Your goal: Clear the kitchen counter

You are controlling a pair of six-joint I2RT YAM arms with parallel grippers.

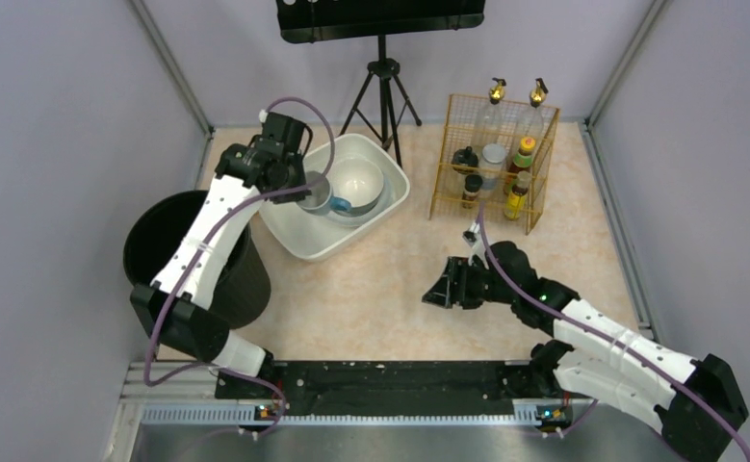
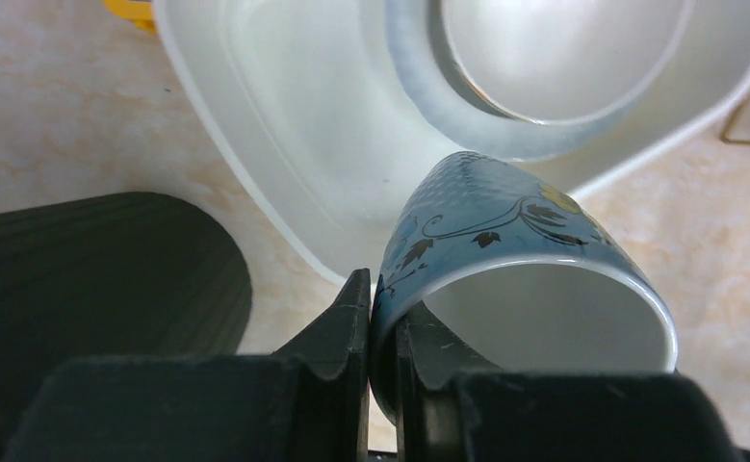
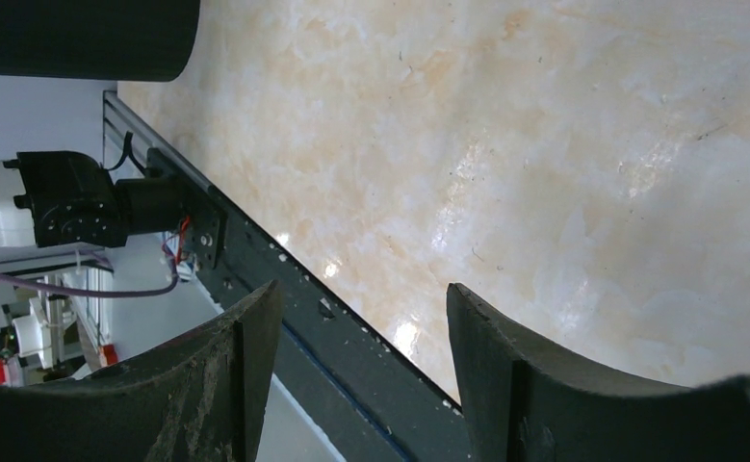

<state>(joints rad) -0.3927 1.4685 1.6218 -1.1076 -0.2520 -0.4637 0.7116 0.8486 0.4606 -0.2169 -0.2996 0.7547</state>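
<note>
Left claw (image 2: 382,298) clamped tight on the wall of a blue cup (image 2: 505,221), one finger inside the rim, one outside. The cup lies tilted on its side, mouth toward the wrist camera, white inside, dark vine print outside. From the top view, the left claw (image 1: 298,188) holds the cup (image 1: 318,197) over the left part of the white tub (image 1: 294,241). It is just beside a white bowl (image 1: 356,183) that sits inside the tub.

Right claw (image 3: 361,298) has its jaws parted fairly wide, with nothing between them. It hangs low above bare counter, in front of the tub and to its right (image 1: 435,289).

The kitchen counter (image 1: 371,298), with a beige-pink marbled top, lies under and around the tub. Bare surface is in front of the tub.

Black bin (image 1: 188,255) is to the left of the tub, near its front-left corner. Yellow wire rack (image 1: 491,159) holding bottles is to the right of the tub, apart from it. Black tripod (image 1: 382,87) is just behind the tub.
</note>
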